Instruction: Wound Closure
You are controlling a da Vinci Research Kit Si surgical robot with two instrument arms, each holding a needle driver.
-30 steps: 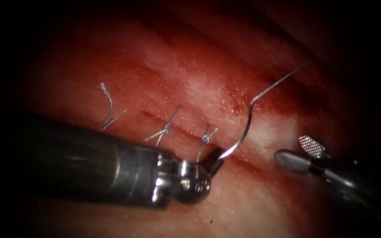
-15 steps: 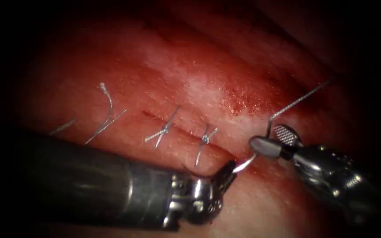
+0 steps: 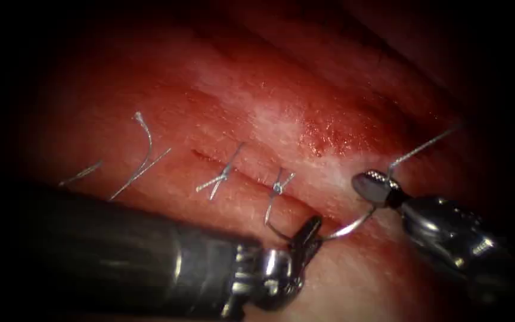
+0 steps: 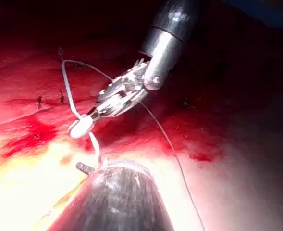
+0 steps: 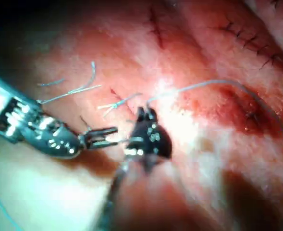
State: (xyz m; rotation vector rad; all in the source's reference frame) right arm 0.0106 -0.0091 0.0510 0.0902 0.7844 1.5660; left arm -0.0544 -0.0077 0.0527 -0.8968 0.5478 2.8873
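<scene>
Right now the needle (image 3: pixel 348 225) bridges both tools just beyond the right end of the cut (image 3: pixel 251 179), clear of the tissue (image 3: pixel 257 107). The left tool (image 3: pixel 306 235) clamps one end of its curve; the right tool (image 3: pixel 375 182) is closed on the other end, where the thread (image 3: pixel 424 145) trails off up and to the right. Two knotted stitches (image 3: pixel 222 174) cross the cut, with loose thread ends (image 3: pixel 144 149) further left. Judging from this, two opposed grips could twist or spring the needle free, or nick the thread. No writing is legible anywhere.
</scene>
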